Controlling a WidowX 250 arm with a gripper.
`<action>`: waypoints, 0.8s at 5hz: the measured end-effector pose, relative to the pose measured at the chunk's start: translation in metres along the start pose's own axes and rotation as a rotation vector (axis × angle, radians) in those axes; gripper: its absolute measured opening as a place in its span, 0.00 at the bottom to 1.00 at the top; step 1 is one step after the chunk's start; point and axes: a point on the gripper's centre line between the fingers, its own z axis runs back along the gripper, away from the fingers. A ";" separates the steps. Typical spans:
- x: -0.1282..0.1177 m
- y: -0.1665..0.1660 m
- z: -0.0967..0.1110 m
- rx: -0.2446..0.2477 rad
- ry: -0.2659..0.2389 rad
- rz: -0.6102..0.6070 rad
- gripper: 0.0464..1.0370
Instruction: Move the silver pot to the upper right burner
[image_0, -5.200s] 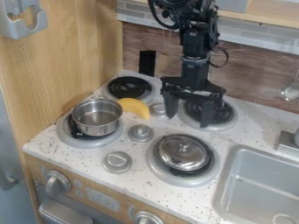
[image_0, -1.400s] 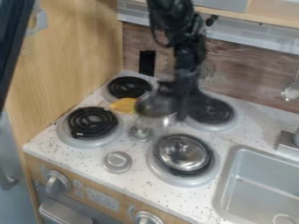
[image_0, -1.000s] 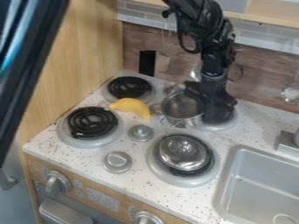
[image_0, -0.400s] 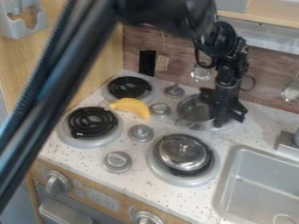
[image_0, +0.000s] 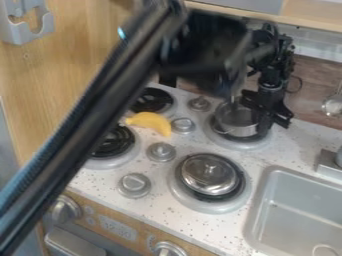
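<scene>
The silver pot (image_0: 235, 121) sits on the upper right burner (image_0: 230, 142), its mouth facing up, the pincer (image_0: 274, 126) at its right edge; can't tell whether that's gripping.

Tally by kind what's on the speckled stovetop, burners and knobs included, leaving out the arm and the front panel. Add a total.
Burners: 4
Grey knobs: 4
Silver pot: 1
Silver lid: 1
Yellow banana: 1
Total: 11
</scene>
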 end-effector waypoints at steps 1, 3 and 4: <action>0.005 -0.004 -0.005 0.014 0.004 -0.014 0.01; -0.002 -0.005 -0.014 0.028 0.003 0.032 0.18; -0.009 -0.004 -0.009 0.044 -0.025 0.060 0.44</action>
